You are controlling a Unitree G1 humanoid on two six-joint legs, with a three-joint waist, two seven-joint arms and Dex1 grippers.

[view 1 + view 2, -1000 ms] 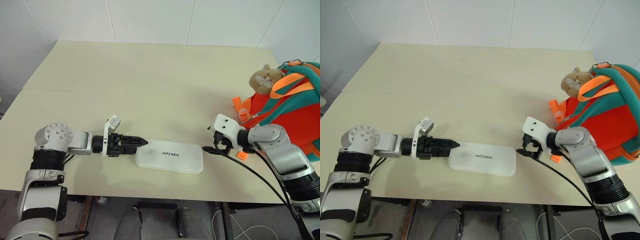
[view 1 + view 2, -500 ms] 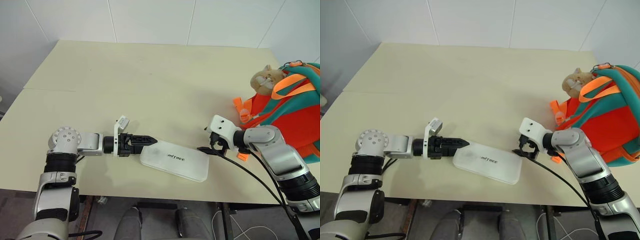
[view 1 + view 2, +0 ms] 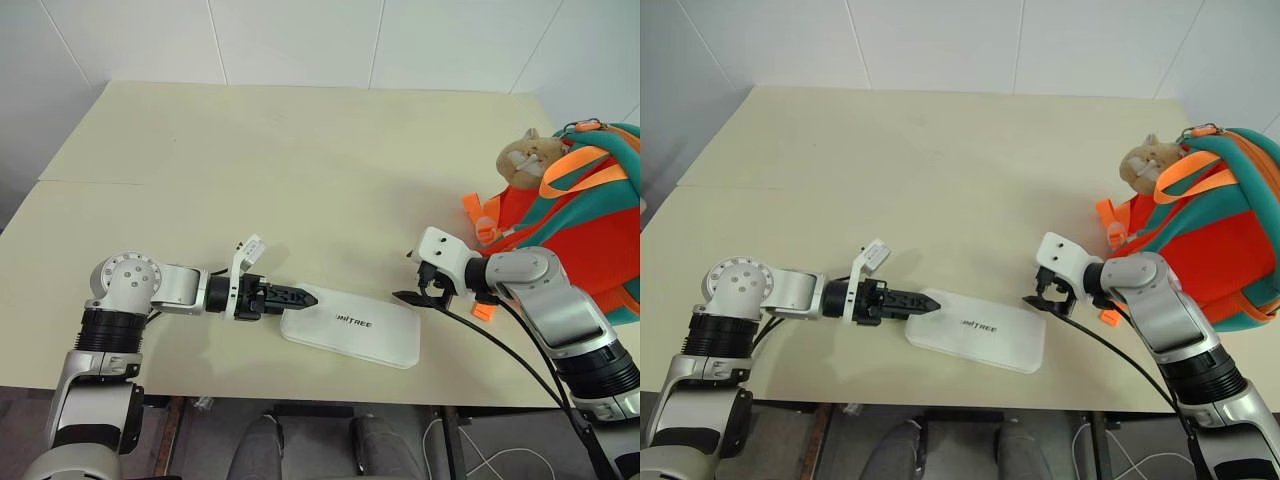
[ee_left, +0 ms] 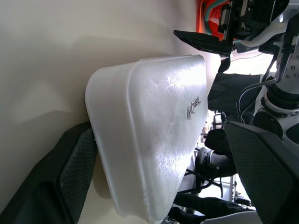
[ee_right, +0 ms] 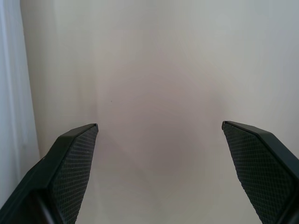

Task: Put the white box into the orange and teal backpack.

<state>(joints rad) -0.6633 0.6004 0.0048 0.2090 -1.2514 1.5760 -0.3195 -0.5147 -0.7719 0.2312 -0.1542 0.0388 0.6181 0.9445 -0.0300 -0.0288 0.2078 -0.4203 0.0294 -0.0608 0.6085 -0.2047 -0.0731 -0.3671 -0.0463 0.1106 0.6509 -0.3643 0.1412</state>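
Two grippers flank the white box (image 3: 350, 329), which lies flat near the front edge of the cream table (image 3: 300, 160). The left gripper (image 3: 298, 296) has its fingers spread wide around the box's left end, one pad under its edge, not yet clamped. The right gripper (image 3: 413, 297) hovers just off the right end, fingers apart and empty. To lift well, I would close on the rim squarely — the case looks smooth and may slip — then carry it to the orange and teal backpack (image 3: 570, 220) standing at the table's right edge. White tiled walls lie behind.
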